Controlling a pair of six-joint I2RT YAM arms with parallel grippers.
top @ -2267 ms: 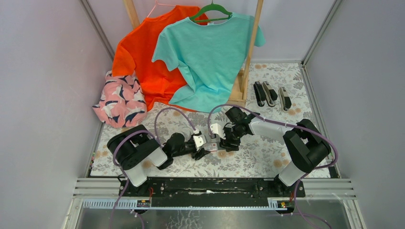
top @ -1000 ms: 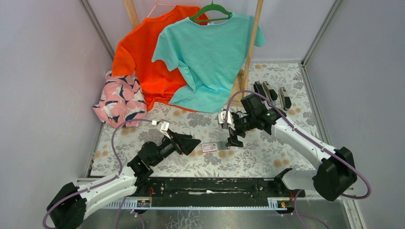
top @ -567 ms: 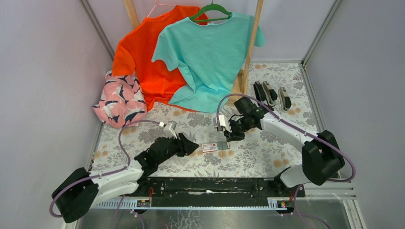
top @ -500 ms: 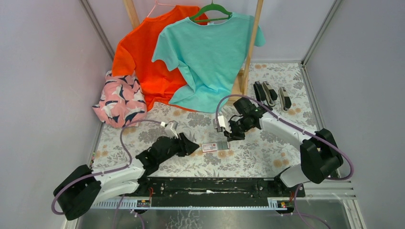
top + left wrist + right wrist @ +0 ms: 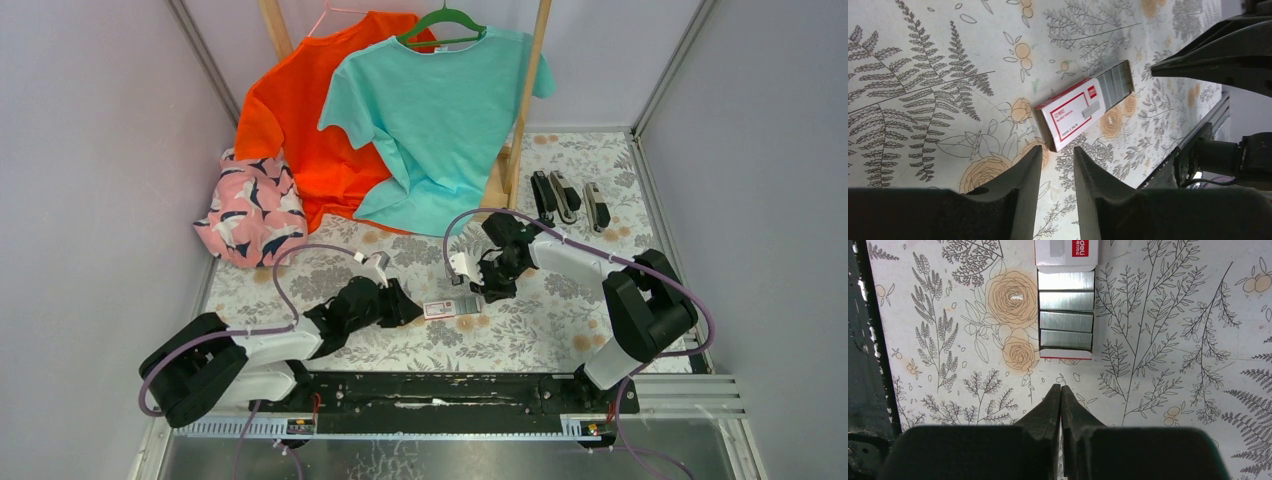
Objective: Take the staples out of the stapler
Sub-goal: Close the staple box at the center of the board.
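My right end effector (image 5: 1061, 386) has its fingers pressed together on nothing, tips pointing straight at the open tray (image 5: 1066, 354), where the staples (image 5: 1066, 310) lie as four silvery strips side by side. Each strip's long axis runs crosswise to my line of approach, and the near end of the tray is just beyond my tips. The tray slides out of a white-and-red box (image 5: 1066, 247) that continues away from me. My left end effector (image 5: 1057, 149) is spread only to a narrow gap and holds nothing. From there the box lies ahead and a little right, on a diagonal, with its closed end towards me and the strips at the far end. I judge the right arm nearer to the strips and the left nearer to the box body. The three black staplers (image 5: 565, 197) appear only from overhead, lying close together at the far right of the worktop (image 5: 540, 330), on the right arm's side. Both wrist views show a grey sliver (image 5: 1091, 109) on top of the box. It may be a loose strip, but I cannot tell.
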